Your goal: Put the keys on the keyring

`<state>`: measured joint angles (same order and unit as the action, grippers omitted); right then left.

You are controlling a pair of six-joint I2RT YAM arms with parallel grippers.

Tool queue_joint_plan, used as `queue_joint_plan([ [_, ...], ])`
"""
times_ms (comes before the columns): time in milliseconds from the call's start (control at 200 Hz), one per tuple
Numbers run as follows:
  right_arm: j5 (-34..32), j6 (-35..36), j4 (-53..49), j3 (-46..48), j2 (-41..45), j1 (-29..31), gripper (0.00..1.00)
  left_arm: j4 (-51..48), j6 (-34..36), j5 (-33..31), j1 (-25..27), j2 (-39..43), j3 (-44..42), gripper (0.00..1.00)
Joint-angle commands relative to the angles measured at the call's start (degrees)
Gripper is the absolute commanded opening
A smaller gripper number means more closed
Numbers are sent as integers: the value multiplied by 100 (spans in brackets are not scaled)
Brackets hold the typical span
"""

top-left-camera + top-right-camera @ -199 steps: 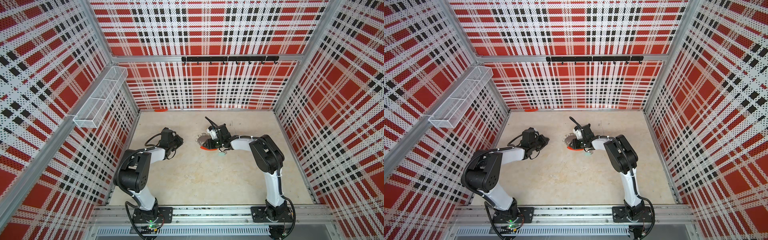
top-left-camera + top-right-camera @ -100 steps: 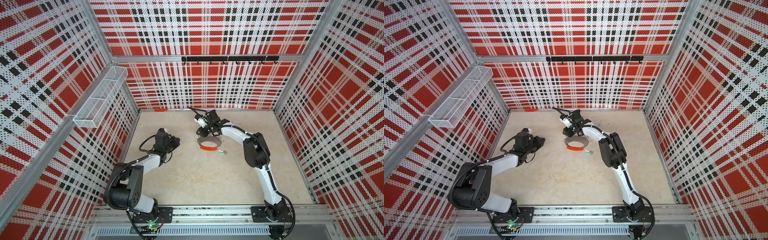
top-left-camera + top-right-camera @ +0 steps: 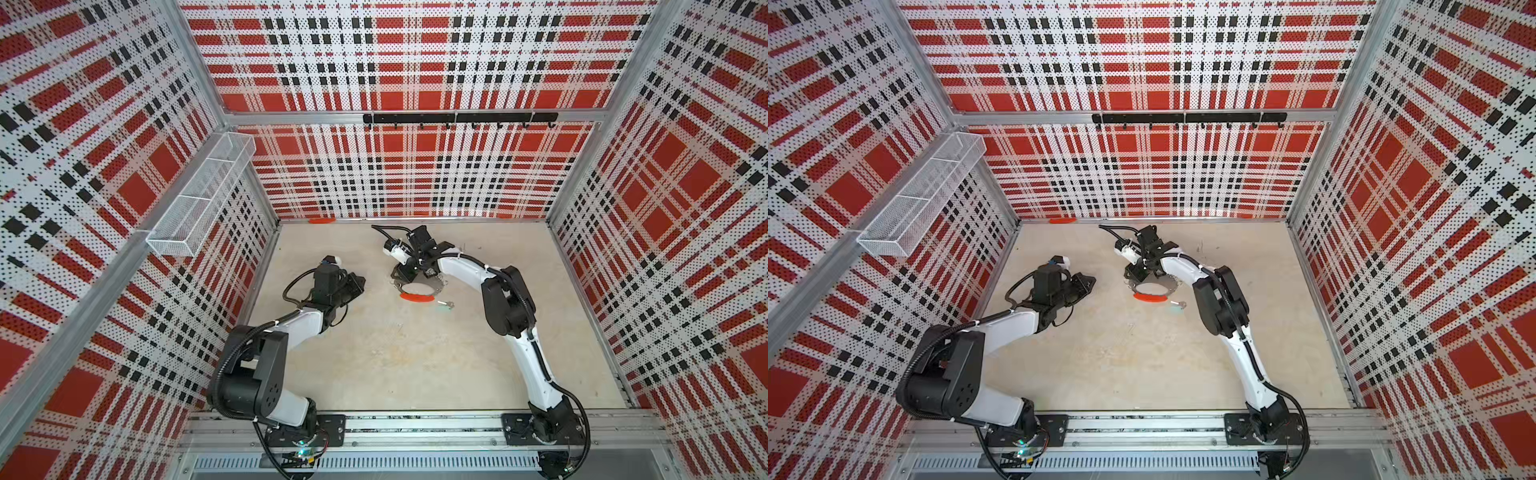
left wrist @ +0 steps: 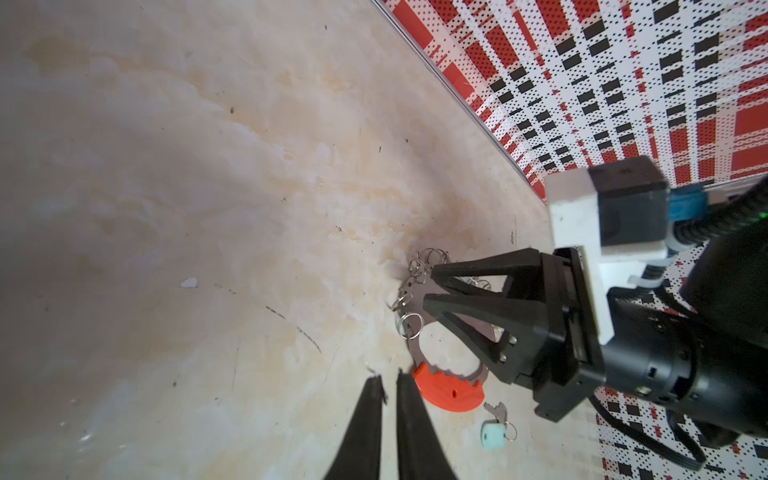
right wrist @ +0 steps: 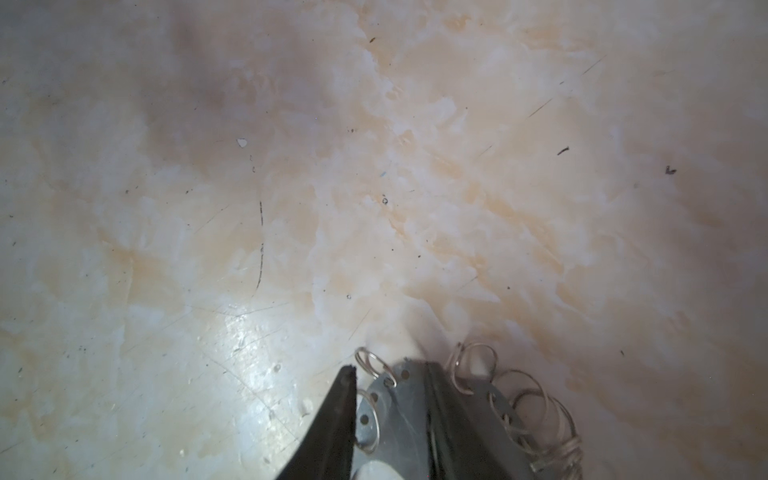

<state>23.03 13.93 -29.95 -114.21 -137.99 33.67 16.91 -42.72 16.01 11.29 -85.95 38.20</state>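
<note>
- Lying flat on the table [image 3: 395,365], the keyring [image 3: 435,286] sat in the far middle, its orange-red arc [image 3: 417,296] turned toward my bases.
- The keys [image 3: 444,306], joined to a mint tag [image 4: 492,434], lay loose on the table just beside that arc, not on the ring.
- My right hand [image 5: 388,368] stood at the ring's far-left rim among the wire clips [image 5: 519,399], fingers a little apart astride the rim; I could not tell whether they pinched it.
- My left hand [image 4: 388,380] hovered left of the ring, apart from it, nearly closed and empty.
</note>
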Motion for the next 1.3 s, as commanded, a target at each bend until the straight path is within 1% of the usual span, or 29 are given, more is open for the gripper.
queue_joint_plan([
  [0, 171, 213, -225, -218, -190, 46, 31, 41, 158, 84, 28, -97, 179, 13],
  [246, 175, 259, -419, -409, -392, 80, 31, 86, 167, 148, 27, -158, 195, 13],
  [501, 205, 260, -525, -547, -506, 80, 32, 76, 185, 183, 14, -146, 222, 12],
  [867, 209, 285, -537, -549, -575, 89, 32, 76, 176, 227, 14, -150, 222, 11],
  [997, 211, 285, -535, -551, -589, 80, 29, 76, 173, 236, 25, -141, 229, 11],
  [1147, 181, 268, -493, -552, -536, 79, 20, 67, 167, 245, 14, -141, 233, 11],
  [1293, 130, 251, -387, -451, -355, 79, 17, 66, 167, 253, 20, -159, 280, 11],
])
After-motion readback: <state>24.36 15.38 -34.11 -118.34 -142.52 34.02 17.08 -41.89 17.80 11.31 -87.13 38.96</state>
